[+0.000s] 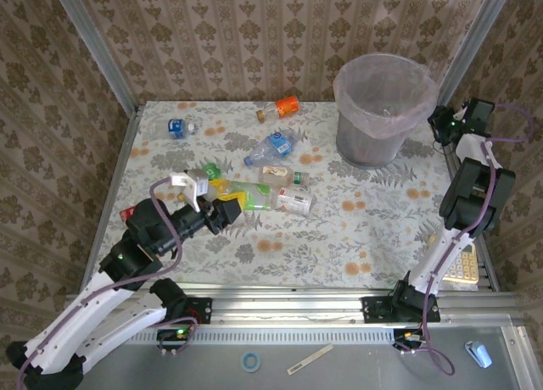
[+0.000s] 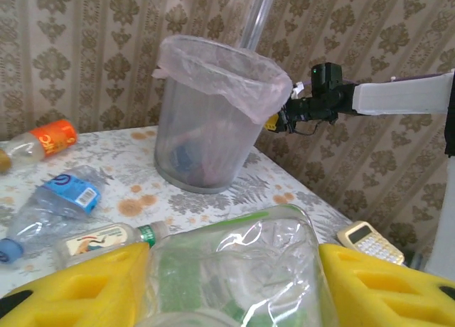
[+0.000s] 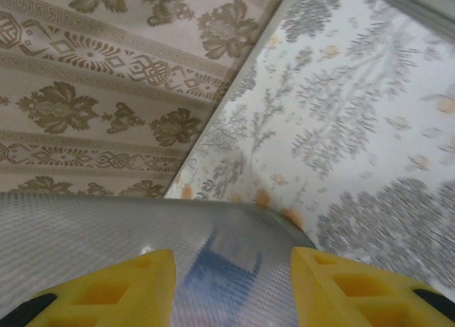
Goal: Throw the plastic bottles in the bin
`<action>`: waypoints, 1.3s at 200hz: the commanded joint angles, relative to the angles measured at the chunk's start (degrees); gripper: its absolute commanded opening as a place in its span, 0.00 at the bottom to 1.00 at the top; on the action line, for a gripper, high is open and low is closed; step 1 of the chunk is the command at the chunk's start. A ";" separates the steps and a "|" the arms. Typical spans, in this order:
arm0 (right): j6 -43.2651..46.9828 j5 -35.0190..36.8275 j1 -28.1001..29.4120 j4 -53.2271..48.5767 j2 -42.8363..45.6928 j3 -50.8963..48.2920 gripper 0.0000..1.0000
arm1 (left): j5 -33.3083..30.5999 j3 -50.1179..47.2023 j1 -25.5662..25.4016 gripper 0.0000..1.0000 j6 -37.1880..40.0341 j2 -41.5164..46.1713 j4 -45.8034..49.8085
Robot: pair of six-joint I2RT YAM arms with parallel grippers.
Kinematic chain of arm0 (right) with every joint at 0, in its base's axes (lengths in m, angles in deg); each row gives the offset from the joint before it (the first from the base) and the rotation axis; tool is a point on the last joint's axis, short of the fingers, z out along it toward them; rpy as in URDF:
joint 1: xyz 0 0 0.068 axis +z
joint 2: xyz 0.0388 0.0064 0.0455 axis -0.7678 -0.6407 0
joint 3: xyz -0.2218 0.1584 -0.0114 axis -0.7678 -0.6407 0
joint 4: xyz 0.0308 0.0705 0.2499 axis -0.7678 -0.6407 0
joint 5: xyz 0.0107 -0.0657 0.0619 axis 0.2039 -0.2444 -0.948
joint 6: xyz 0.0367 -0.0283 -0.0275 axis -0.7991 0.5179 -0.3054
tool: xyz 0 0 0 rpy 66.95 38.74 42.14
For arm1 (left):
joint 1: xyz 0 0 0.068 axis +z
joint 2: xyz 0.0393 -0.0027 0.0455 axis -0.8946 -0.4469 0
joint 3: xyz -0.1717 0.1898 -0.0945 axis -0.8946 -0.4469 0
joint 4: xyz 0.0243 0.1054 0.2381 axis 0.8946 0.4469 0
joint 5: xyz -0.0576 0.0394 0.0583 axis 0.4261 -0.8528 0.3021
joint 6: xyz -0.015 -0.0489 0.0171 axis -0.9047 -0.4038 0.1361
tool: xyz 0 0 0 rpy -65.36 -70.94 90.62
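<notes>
Near the left of the counter [image 1: 365, 229], the left claw [image 1: 231, 208] is clamped across a crumpled clear bottle [image 2: 238, 259]. It looks thin, light and springy, so it is best pinched mid-body. More bottles [image 1: 270, 175] lie beside it. By the far-right bin [image 2: 210, 131], the right claw [image 3: 233, 281] stands slightly parted and empty.

soft, even light fills the overhead view; shadows on the tabletop [image 1: 356, 229] are faint, with a slightly darker patch at the foot of the bin [image 1: 365, 140]. that picture is sharp throughout. from the left wrist, the close clear bottle [image 2: 234, 270] is out of focus and streaked with white glare. the right wrist picture is smeared and blurry.
</notes>
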 commanded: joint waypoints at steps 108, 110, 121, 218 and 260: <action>0.56 -8.20 16.80 3.64 0.23 -3.95 0.47 | -9.52 5.40 0.00 0.50 3.64 -1.19 4.63; 0.45 -8.09 16.93 3.85 0.53 -4.36 0.47 | -9.76 5.53 0.00 0.50 3.64 -1.23 4.63; -0.24 -7.97 16.94 5.50 1.87 -6.82 0.47 | -10.48 6.18 0.06 0.51 3.85 -1.73 4.59; 8.73 2.93 13.95 -6.26 26.64 -29.33 0.53 | -4.94 8.18 1.52 0.52 2.18 -14.21 -9.56; 8.43 2.62 14.68 -7.25 40.47 -37.83 0.54 | 5.99 26.11 9.77 0.52 0.28 -31.71 -16.81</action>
